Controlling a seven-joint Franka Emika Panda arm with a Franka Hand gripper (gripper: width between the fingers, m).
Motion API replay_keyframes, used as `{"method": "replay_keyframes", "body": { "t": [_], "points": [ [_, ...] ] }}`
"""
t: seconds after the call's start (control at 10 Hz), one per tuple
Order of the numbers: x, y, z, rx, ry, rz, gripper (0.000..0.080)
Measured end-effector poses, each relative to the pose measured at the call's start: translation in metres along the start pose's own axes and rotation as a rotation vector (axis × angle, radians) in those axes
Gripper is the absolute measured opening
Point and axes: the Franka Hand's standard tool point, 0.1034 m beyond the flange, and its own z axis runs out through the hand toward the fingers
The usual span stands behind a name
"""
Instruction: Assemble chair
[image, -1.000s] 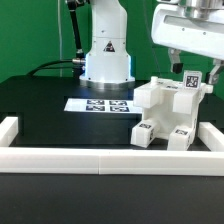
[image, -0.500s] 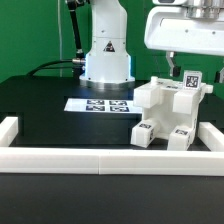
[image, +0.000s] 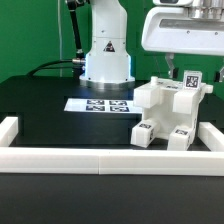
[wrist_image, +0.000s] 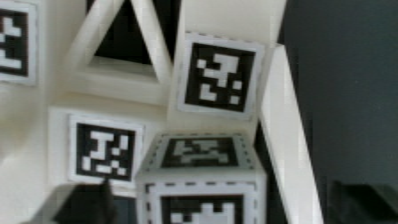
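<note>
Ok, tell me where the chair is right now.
The chair sits on the black table at the exterior view's right, just inside the white border rail, with the marker board beside it toward that view's left.

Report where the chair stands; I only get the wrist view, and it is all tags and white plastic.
Observer: In the exterior view the chair stands at that view's right, close behind the white border rail at the front.
Operator: Give me the gripper's place over it.
Observer: The gripper hangs just above the chair's tallest tagged part, toward the exterior view's right edge. It is open.
Operator: Say what else lies near the chair.
Observer: The marker board lies flat in front of the robot base, to the exterior view's left of the chair.
</note>
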Motion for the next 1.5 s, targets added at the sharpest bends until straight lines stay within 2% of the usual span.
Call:
{"method": "replay_keyframes", "body": {
  "t": [0.1, 0.2, 0.3, 0.7, 1.5],
  "points": [
    [-0.0001, 0.0001, 0.0002, 0.000, 0.000, 0.000, 0.0439],
    [-0.0001, 0.0003, 0.0005, -0.001, -0.001, 0.000, 0.0439],
    [-0.0001, 0.0003, 0.0006, -0.001, -0.001, 0.000, 0.0282],
    [-0.0001, 0.0003, 0.0007, 0.000, -0.001, 0.043, 0.0286],
    [-0.0002, -0.0002, 0.0007, 0.002, -0.003, 0.546, 0.0288]
  ]
}}
